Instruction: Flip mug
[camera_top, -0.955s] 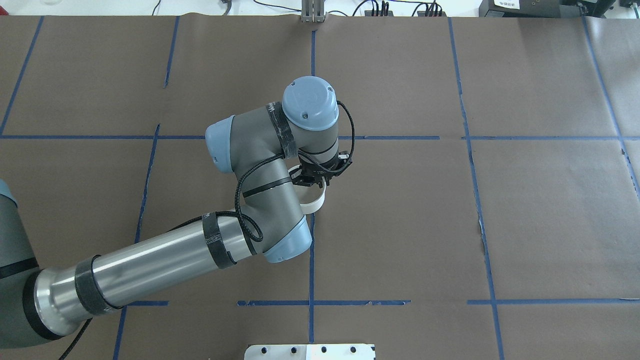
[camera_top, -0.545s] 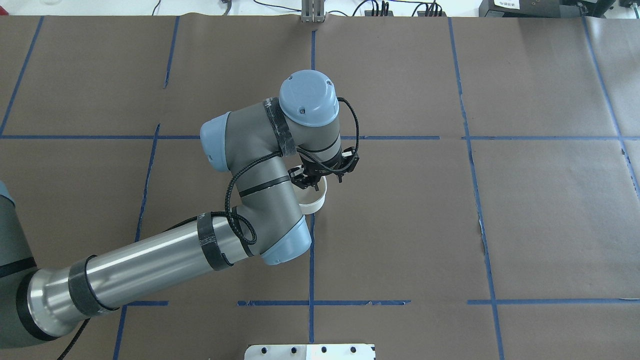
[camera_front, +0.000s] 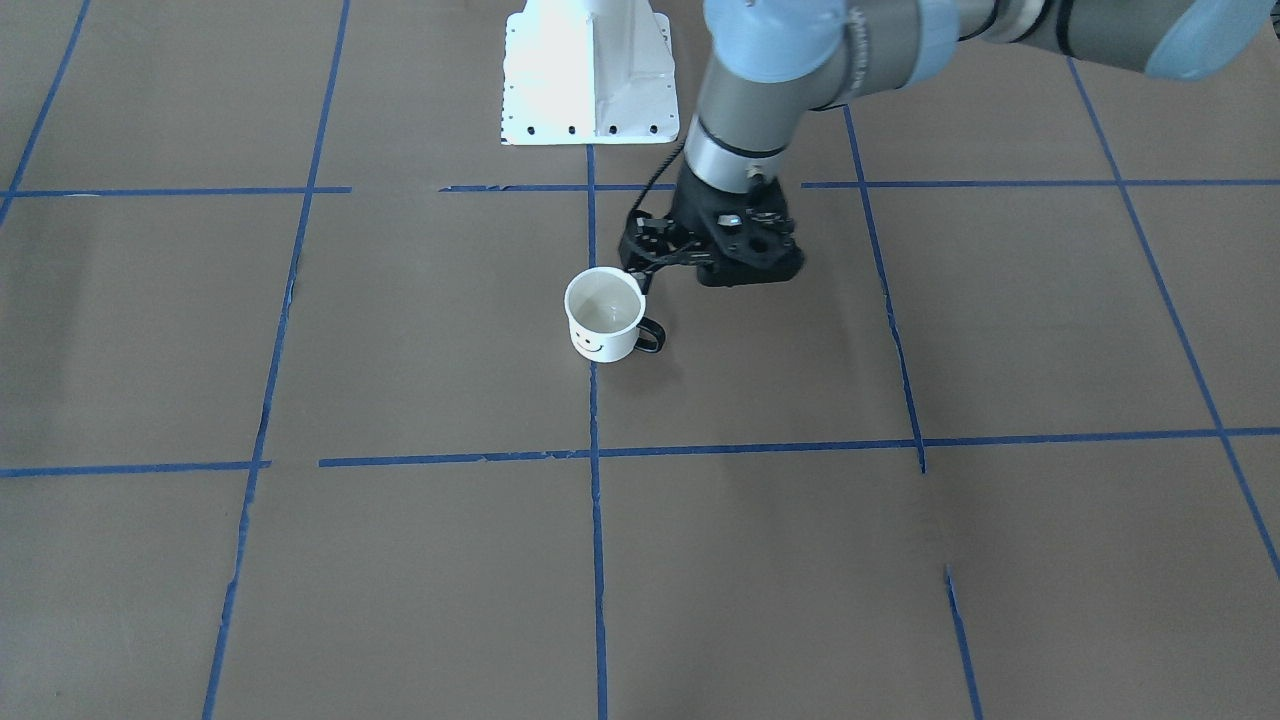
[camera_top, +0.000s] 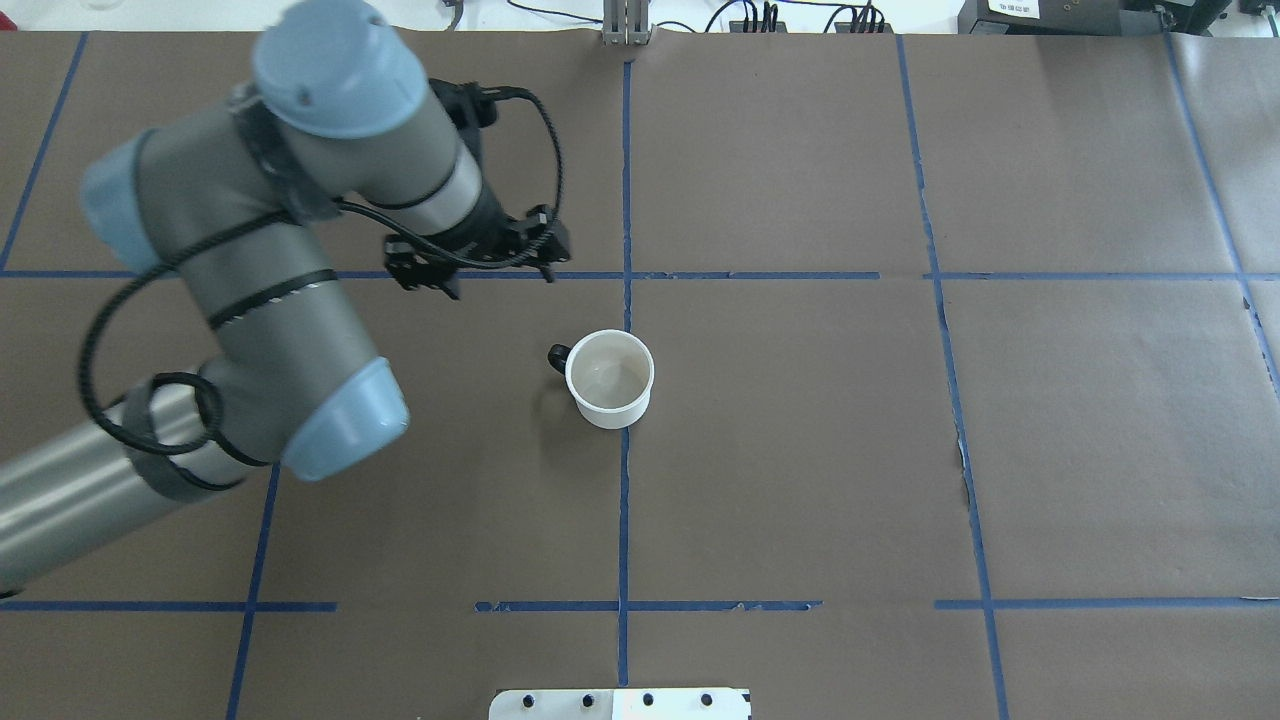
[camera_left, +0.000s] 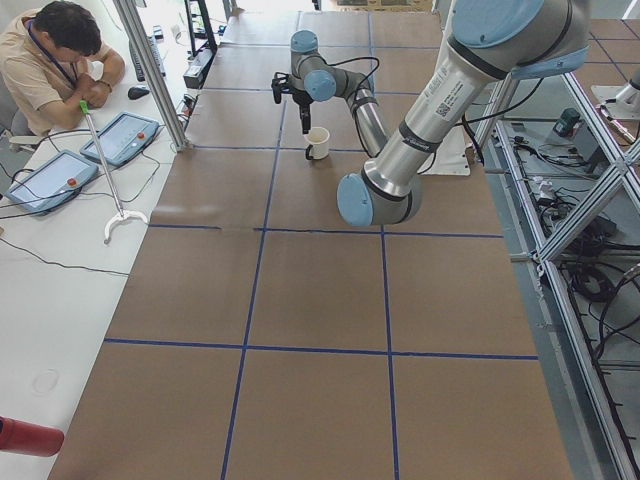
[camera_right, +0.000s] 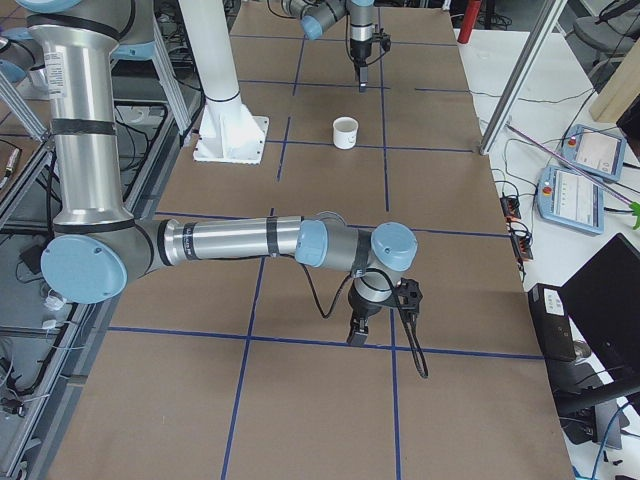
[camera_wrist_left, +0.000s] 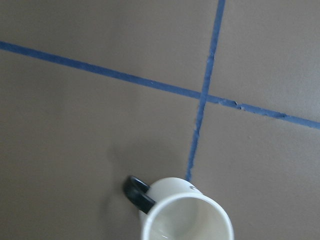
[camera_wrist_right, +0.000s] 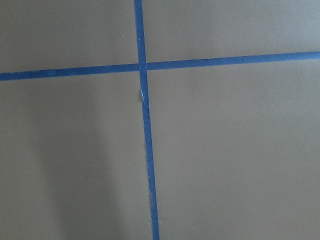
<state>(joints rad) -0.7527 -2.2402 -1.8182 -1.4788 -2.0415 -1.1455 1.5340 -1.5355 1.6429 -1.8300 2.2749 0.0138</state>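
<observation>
The mug (camera_top: 610, 380) stands upright on the tabletop (camera_top: 800, 450), mouth up, its axis vertical, resting on a blue tape line. Its black handle (camera_top: 558, 357) points to the robot's left. On that same side, a little farther from the robot's base and raised, hangs the left pincer (camera_top: 495, 280), spread apart and empty. It is the nearer one. The right pincer (camera_right: 357, 335) is well apart, and it is wide open.

The mug (camera_wrist_left: 186, 215) runs off the left wrist view's bottom edge; the right hand (camera_right: 357, 336) shows its jaws wide open
</observation>
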